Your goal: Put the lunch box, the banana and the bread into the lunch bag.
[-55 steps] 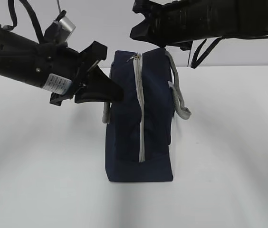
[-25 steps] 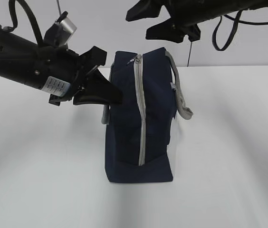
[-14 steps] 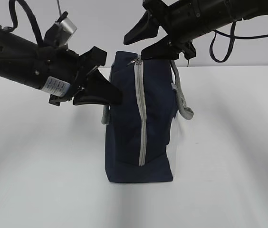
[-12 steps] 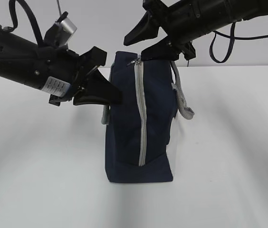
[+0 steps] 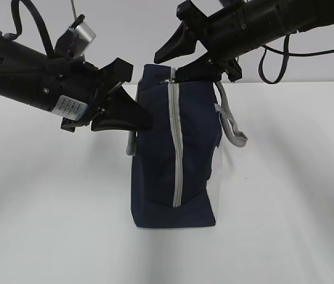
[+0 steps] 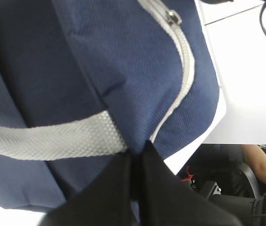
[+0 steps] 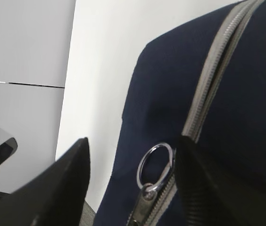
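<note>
The lunch bag (image 5: 176,148) is standing upright in the middle of the frame on the white counter (image 5: 285,195), its grey zipper (image 5: 176,142) running down the face toward the camera and still done up. From the left of the frame, the left end effector (image 5: 140,121) is pinching the bag's side fabric just beside a grey handle (image 6: 53,139), its fingers (image 6: 123,188) pressed fully together on the cloth. From the upper right, the right end effector (image 5: 176,59) is hovering over the bag's top edge with its fingers spread well apart, one on either side of the metal ring pull (image 7: 154,162). It seems to be gripping nothing, though the wrist view is tight. A second handle (image 5: 232,124) is drooping on the bag's right side.
</note>
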Action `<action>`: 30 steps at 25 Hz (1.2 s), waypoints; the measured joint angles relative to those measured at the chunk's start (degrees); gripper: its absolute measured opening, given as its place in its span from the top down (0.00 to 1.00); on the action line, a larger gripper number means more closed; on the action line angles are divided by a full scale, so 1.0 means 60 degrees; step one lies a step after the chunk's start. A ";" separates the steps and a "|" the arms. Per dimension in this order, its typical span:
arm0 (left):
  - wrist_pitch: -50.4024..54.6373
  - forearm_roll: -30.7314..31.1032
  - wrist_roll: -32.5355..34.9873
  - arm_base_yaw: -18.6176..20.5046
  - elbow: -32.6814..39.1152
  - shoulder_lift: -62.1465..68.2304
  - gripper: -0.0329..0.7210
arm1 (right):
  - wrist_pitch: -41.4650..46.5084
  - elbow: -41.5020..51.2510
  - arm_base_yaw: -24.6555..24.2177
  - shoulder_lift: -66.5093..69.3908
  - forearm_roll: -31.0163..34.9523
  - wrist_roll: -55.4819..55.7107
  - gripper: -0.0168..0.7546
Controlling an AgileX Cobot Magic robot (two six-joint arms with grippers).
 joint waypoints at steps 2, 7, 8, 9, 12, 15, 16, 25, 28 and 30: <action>0.0000 0.0000 0.0000 0.0000 0.0000 0.0000 0.95 | 0.0000 0.0000 0.0000 0.0000 0.0000 0.0024 0.43; 0.0000 0.0000 0.0000 0.0000 0.0000 0.0000 0.95 | 0.0000 0.0000 0.0000 0.0000 0.0188 0.0024 0.43; 0.0000 0.0000 0.0000 0.0000 0.0000 0.0000 0.95 | 0.0000 0.0000 0.0000 0.0021 0.0226 0.0024 0.43; 0.0000 0.0000 0.0000 0.0000 0.0000 0.0000 0.95 | 0.0000 0.0000 0.0000 0.0042 0.0246 0.0024 0.43; 0.0000 0.0000 0.0000 0.0000 0.0000 0.0000 0.95 | 0.0000 -0.0015 0.0000 0.0170 0.0443 0.0024 0.43; 0.0000 0.0000 0.0000 0.0000 0.0000 0.0000 0.95 | 0.0000 -0.0015 0.0000 0.0194 0.0610 0.0024 0.43; 0.0000 0.0000 0.0000 0.0000 0.0000 0.0000 0.95 | -0.0017 -0.0015 0.0000 0.0194 0.0634 0.0024 0.43; 0.0000 0.0000 0.0000 0.0000 0.0000 0.0000 0.95 | -0.0180 -0.0021 0.0000 0.0194 0.0805 0.0024 0.54; -0.0009 0.0000 0.0000 0.0000 0.0000 0.0000 0.95 | -0.0200 -0.0054 0.0000 0.0194 0.0826 0.0024 0.55; -0.0015 0.0000 0.0008 0.0000 0.0000 0.0000 0.95 | -0.0200 -0.0058 0.0000 0.0201 0.0826 0.0024 0.55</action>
